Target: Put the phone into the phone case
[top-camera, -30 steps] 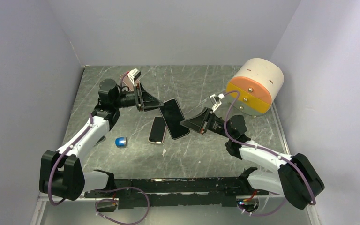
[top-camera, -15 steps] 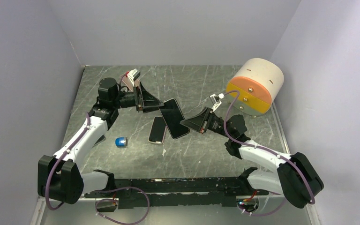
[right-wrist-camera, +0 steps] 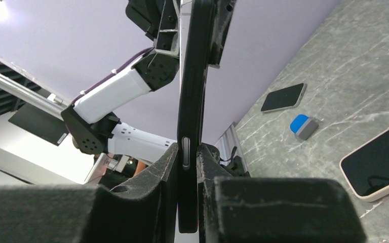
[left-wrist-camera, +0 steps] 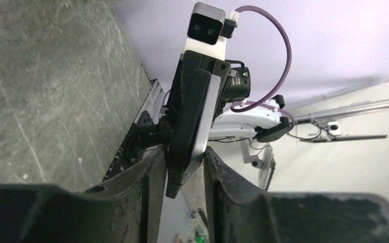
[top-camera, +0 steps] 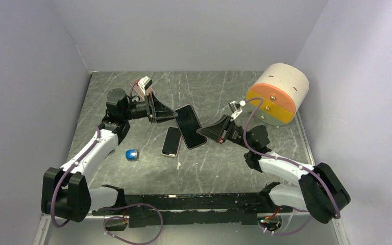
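No words, brand marks, numbers or signs can be read in any view. The black phone case (right-wrist-camera: 192, 101), seen edge-on by both wrist cameras, shows only a plain side button. The screen of the phone (top-camera: 171, 141) lying on the tabletop (top-camera: 224, 163) is dark and blank. The cream-and-orange drum (top-camera: 278, 94) bears a few small dark spots, possibly screws rather than print, too small to tell.
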